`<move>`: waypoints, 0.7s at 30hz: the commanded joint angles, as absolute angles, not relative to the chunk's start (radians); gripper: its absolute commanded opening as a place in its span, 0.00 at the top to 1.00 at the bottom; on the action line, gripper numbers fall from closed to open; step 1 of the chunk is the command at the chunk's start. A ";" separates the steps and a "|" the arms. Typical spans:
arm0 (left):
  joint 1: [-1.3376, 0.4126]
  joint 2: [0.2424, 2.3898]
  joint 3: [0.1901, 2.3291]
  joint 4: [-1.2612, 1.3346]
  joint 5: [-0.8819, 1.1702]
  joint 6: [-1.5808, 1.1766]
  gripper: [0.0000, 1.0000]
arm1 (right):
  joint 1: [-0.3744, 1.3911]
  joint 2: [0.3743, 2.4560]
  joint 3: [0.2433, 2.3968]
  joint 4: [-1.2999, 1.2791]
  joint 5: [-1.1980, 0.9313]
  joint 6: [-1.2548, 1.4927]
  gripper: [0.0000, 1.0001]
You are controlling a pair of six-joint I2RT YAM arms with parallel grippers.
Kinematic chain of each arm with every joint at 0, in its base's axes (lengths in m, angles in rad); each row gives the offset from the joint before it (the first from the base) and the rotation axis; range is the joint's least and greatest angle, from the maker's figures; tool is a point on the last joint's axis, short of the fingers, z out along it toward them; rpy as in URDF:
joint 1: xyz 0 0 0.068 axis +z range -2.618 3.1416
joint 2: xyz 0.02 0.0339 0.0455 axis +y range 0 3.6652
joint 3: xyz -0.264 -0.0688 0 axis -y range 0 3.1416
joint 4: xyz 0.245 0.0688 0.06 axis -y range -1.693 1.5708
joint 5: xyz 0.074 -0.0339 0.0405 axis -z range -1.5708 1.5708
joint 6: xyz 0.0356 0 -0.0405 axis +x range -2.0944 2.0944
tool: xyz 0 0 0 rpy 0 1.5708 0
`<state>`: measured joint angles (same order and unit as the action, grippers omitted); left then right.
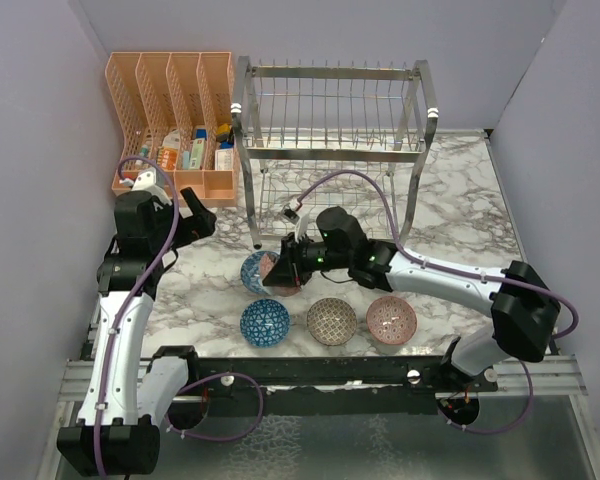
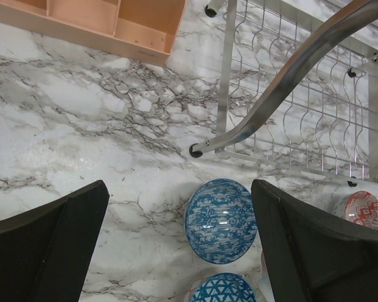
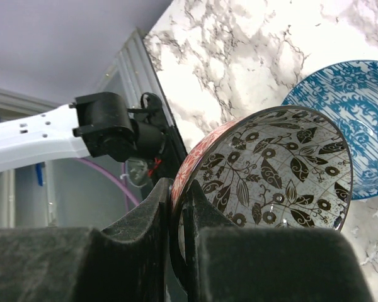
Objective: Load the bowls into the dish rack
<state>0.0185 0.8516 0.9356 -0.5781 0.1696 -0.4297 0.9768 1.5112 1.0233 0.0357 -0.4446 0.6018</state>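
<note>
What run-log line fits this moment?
right gripper: shut on leaf-patterned bowl, tilted | left gripper: open, empty | dish rack: no bowls | table: striped blue bowl, triangle-patterned blue bowl, brown bowl, pink bowl

The dish rack (image 1: 335, 154) was thin wire and tube in bright metal, polished to a mirror shine. The table (image 1: 460, 215) had a smooth marble-look top, white veined with grey, with a soft sheen. The file organizer (image 1: 170, 100) looked like matt orange plastic mesh. The dark-and-white bowl (image 3: 277, 170) was glazed ceramic, glossy on the inside, and the blue bowl (image 2: 220, 220) showed bright glints on its glaze too. The right gripper (image 3: 178, 214) and the left gripper (image 2: 179, 189) had fingers (image 3: 264, 264) of matt black material with a fine grain, apparently plastic. The left arm (image 1: 115, 340) wore a smooth white shell.
</note>
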 commanded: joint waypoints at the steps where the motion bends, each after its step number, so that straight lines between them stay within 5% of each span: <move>1: 0.025 0.847 0.996 -0.578 0.196 -0.432 0.01 | 0.951 1.531 1.008 0.212 -0.570 0.693 0.99; 21: 0.024 0.837 1.035 -0.589 0.196 -0.427 0.01 | 0.832 1.688 1.048 0.376 -0.678 0.801 0.99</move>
<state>0.0185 0.8509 1.0008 -0.5793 0.1749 -0.4309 0.8577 1.6577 1.0031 0.2672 -0.6296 0.7799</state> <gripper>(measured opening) 0.993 0.104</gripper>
